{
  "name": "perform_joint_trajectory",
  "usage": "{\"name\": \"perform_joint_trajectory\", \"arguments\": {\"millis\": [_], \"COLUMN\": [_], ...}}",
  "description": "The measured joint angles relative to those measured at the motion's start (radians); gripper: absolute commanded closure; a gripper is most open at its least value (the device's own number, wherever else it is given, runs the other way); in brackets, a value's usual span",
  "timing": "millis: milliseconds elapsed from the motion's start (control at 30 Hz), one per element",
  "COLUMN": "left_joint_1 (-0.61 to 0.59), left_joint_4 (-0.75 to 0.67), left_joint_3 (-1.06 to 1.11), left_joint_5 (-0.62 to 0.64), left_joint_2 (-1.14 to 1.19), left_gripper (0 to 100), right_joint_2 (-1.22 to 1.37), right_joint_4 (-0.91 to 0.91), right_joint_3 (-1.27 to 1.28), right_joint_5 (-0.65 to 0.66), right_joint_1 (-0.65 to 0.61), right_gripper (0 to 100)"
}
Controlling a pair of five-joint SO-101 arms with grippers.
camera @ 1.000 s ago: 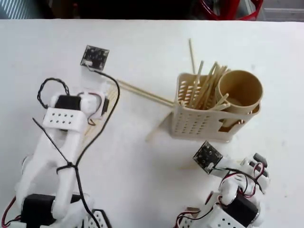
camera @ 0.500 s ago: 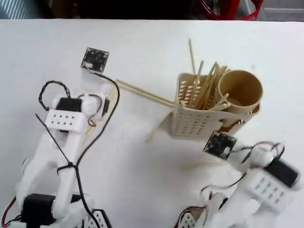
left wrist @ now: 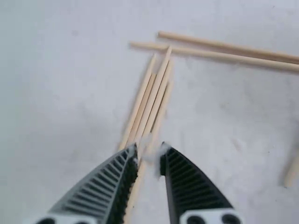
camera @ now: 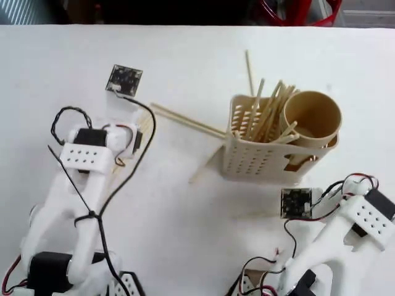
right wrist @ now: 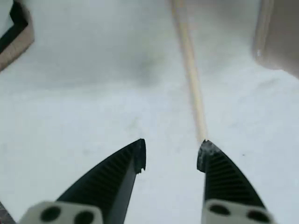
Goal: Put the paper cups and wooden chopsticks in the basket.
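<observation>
Left wrist view: left pincer (left wrist: pixel 148 156) narrowly open astride near end of chopstick bundle (left wrist: pixel 150 100); likely light, stiff, roll-prone, so grip farther ahead, mid-length; right pincer (right wrist: pixel 170 156) wide.

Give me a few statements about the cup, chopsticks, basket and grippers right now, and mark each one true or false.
The tan paper cup sits in the cream plastic basket: true.
Every wooden chopstick is in the basket: false, several loose wooden chopsticks lie on the white table.
The right gripper has its fingers open: true.
The right gripper holds a paper cup: false, it holds nothing.
</observation>
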Motion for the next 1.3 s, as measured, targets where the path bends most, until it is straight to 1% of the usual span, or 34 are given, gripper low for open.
{"name": "perform_joint_trajectory", "arguments": {"millis": [67, 133, 433, 600, 767, 867, 900, 967, 1067, 1300], "left_joint_1": [0.0, 0.0, 0.0, 0.0, 0.0, 0.0, 0.0, 0.0, 0.0, 0.0], "left_joint_4": [0.0, 0.0, 0.0, 0.0, 0.0, 0.0, 0.0, 0.0, 0.0, 0.0], "left_joint_3": [0.0, 0.0, 0.0, 0.0, 0.002, 0.002, 0.002, 0.002, 0.002, 0.002], "left_joint_5": [0.0, 0.0, 0.0, 0.0, 0.0, 0.0, 0.0, 0.0, 0.0, 0.0], "left_joint_2": [0.0, 0.0, 0.0, 0.0, 0.0, 0.0, 0.0, 0.0, 0.0, 0.0], "left_gripper": [90, 90, 90, 90, 90, 90, 90, 90, 90, 90], "right_joint_2": [0.002, 0.002, 0.005, 0.005, 0.005, 0.005, 0.005, 0.005, 0.006, 0.008], "right_joint_4": [-0.035, -0.064, -0.235, -0.255, -0.255, -0.255, -0.261, -0.302, -0.374, -0.405], "right_joint_3": [0.046, 0.081, 0.207, 0.229, 0.229, 0.229, 0.229, 0.229, 0.232, 0.264], "right_joint_5": [0.058, 0.087, 0.1, 0.1, 0.106, 0.104, 0.094, 0.032, -0.051, -0.078], "right_joint_1": [0.005, 0.006, -0.028, -0.044, -0.048, -0.048, -0.048, -0.048, -0.052, -0.138], "right_gripper": [80.7, 80.7, 81.4, 87.5, 87.4, 83.6, 82.1, 80.3, 80.3, 80.4]}}
